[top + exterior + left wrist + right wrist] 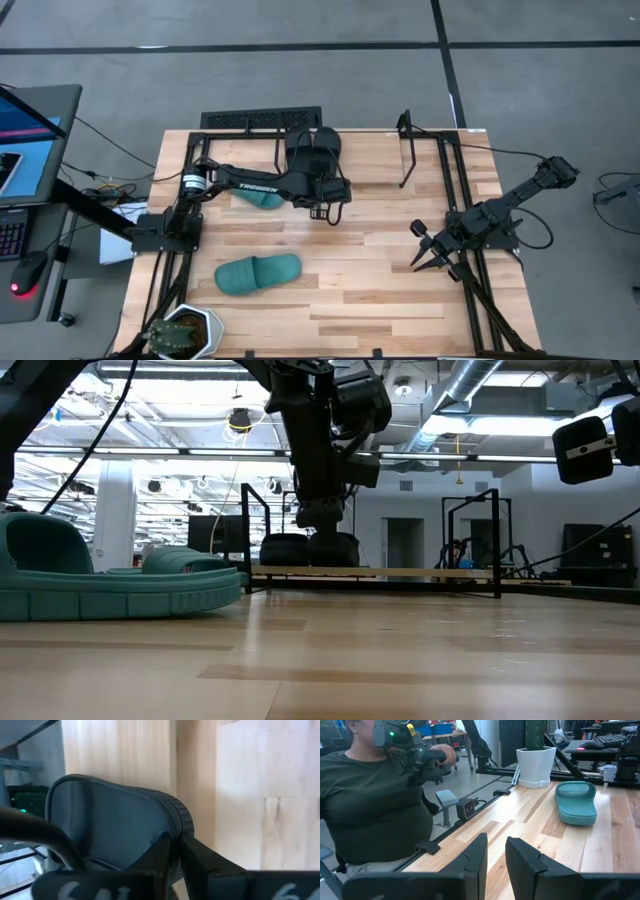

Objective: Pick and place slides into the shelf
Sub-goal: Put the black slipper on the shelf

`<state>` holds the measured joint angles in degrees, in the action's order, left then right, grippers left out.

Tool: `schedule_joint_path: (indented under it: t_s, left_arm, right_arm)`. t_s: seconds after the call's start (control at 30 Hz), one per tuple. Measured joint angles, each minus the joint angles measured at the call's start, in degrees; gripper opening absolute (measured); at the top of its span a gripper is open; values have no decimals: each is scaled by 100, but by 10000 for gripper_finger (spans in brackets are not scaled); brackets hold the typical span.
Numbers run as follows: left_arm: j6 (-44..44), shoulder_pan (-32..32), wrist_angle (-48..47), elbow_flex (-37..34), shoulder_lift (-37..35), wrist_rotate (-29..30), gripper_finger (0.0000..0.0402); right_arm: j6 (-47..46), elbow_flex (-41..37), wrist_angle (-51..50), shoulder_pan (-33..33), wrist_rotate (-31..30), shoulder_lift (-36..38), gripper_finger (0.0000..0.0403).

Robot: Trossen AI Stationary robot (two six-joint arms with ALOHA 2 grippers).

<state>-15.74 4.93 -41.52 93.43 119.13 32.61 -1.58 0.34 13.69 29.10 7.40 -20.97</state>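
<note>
Shelf [330, 150] at the tabletop's [380, 290] 12 o'clock edge, two slides [313, 152] in it. Left end effector [322, 210] just at their 6 o'clock. One slide [258, 274] at 7 o'clock; another [258, 198] under the left arm. Right end effector [432, 252] at 3 o'clock.

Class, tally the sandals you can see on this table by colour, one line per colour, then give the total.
Black slides: 2, side by side on the shelf at the table's far edge
Teal slides: 2, one lying in the open near the front, one partly hidden under the left arm
Total: 4
</note>
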Motion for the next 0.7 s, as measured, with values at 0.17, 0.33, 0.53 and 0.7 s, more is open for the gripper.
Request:
schedule_joint_path:
  t_s: [0.17,0.33,0.53,0.7]
  left_arm:
    - [6,-4,-15,0,0,-131,27]
    - [17,-4,-30,0,0,-427,28]
    - [196,-4,-151,0,0,-508,28]
    - [215,-4,-245,2,0,-516,28]
  right_arm:
    - [0,0,2,2,0,-2,59]
    - [0,-1,1,1,-1,-2,59]
    - [0,0,0,0,0,0,59]
    - [2,0,1,1,-1,0,59]
